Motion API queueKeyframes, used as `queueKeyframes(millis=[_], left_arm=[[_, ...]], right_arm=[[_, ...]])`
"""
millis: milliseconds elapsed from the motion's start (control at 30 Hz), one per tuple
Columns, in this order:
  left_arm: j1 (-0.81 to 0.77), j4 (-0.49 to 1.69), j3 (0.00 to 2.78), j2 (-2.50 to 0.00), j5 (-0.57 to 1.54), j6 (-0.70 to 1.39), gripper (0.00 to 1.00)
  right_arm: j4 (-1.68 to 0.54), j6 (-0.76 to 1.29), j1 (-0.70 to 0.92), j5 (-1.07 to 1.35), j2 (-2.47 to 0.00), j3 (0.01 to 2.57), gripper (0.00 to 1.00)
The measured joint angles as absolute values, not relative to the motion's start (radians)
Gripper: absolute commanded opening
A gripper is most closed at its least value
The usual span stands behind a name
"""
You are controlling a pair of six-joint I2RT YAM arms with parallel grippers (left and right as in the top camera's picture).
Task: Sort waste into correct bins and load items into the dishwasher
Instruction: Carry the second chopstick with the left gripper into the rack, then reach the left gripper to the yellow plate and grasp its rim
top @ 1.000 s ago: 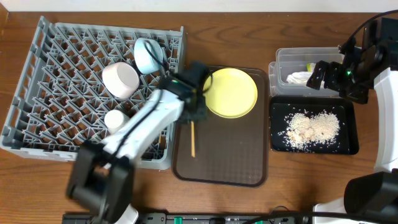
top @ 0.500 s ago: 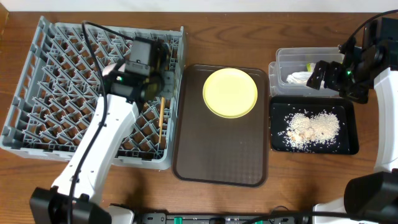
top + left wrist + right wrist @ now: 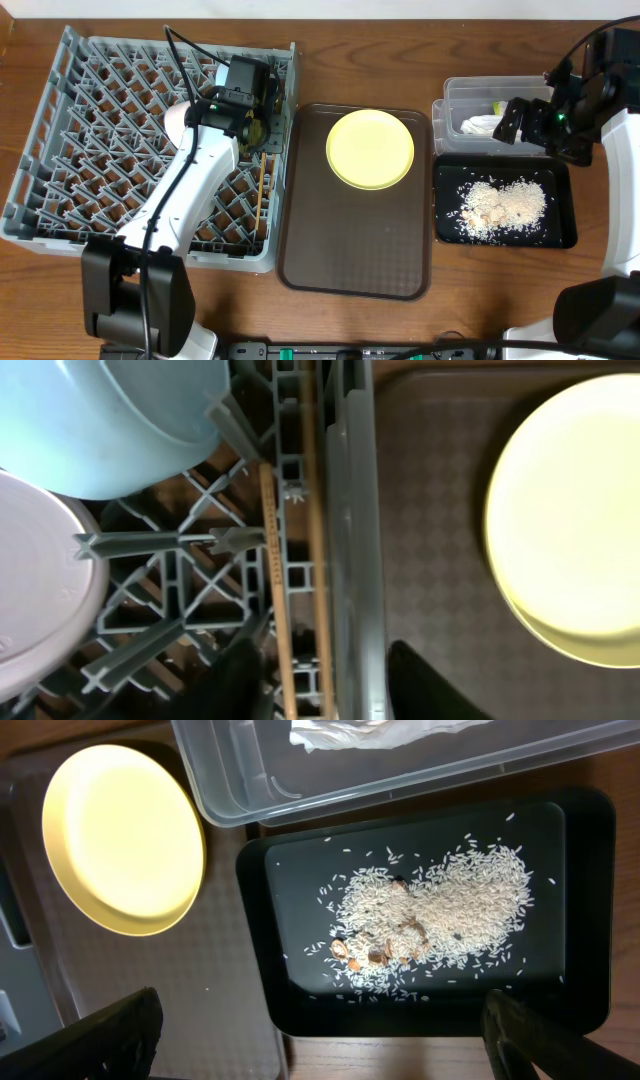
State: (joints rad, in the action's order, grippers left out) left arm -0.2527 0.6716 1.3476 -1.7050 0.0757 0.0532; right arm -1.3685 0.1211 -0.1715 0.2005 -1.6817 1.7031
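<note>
Overhead, the chopsticks [image 3: 262, 195] lay in the dish rack [image 3: 100, 150] along its 3 o'clock wall, and the yellow plate [image 3: 370, 148] sat on the brown tray [image 3: 350, 250].

In the left wrist view, the left gripper [image 3: 325, 660] had its jaws apart, with the chopsticks ungripped between them.

In the right wrist view, the right gripper [image 3: 320, 1010] was spread wide over the black tray [image 3: 580, 920] of rice crumbs [image 3: 430, 920], with the plate at 10 o'clock.
</note>
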Motion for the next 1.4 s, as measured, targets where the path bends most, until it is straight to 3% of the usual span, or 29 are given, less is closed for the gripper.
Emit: queueKeyframes(millis=[267,467,567,767,1033,1200,1400], left_arm=[[-0.340,0.709,1.413,-1.692,0.155,0.052,0.50],[-0.511,0.584,1.448,-1.684,0.178,-0.081,0.63],[-0.611,0.553,1.448,-1.705,0.184,-0.183,0.64],[-0.730,0.517,1.448,-1.853,0.189,-0.315,0.67],[-0.749,0.470,1.448,-2.039,0.188,-0.350,0.68],[-0.749,0.471,1.448,-2.074,0.188,-0.349,0.60],[-0.749,0.483,1.444,-2.084,0.188,-0.327,0.31]], right_arm=[[-1.369,0.121,-0.171,0.200,-1.682,1.703,0.99],[-1.368,0.121,-0.171,0.200,-1.682,1.703,0.99],[-1.368,0.121,-0.171,0.201,-1.682,1.703,0.99],[-1.369,0.121,-0.171,0.201,-1.682,1.703,0.99],[-1.369,0.121,-0.171,0.200,-1.682,1.703,0.99],[-1.369,0.121,-0.171,0.200,-1.682,1.703,0.99],[-1.369,0.121,-0.171,0.200,-1.682,1.703,0.99]])
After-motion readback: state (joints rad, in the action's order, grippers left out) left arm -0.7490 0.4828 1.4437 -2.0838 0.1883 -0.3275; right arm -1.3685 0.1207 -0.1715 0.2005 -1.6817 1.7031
